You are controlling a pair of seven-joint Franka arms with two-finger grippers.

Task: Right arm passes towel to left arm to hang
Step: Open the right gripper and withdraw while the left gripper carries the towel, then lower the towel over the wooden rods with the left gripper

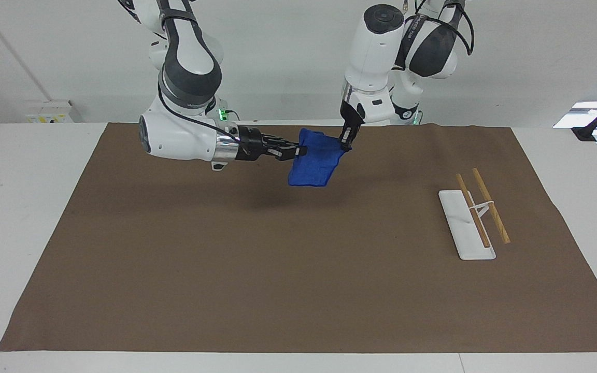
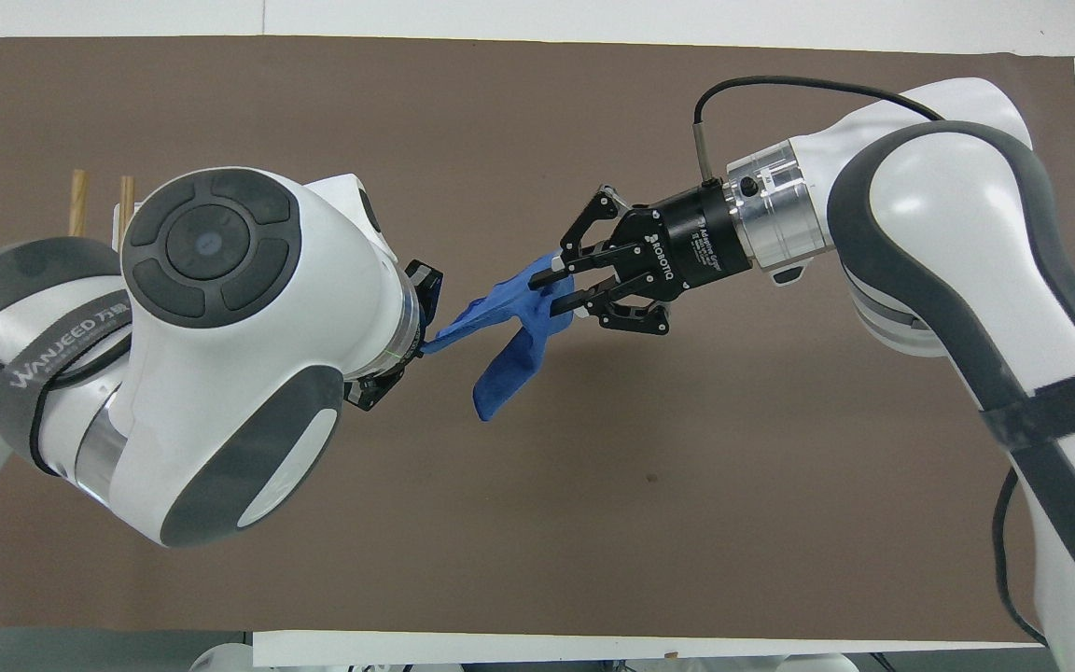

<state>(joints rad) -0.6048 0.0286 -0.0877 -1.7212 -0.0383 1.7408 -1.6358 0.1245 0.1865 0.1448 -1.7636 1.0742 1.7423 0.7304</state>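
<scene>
The blue towel hangs in the air over the brown mat, near the robots' edge, stretched between both grippers. My left gripper points down and is shut on one upper corner of the towel. In the overhead view the left arm's wrist hides most of this gripper. My right gripper reaches in level at the towel's other upper end. In the overhead view the right gripper has its fingers slightly apart with the towel between them. The rest of the cloth droops below.
A white rack base with two wooden rods on a small stand sits on the mat toward the left arm's end of the table. The rods' tips show in the overhead view past the left arm.
</scene>
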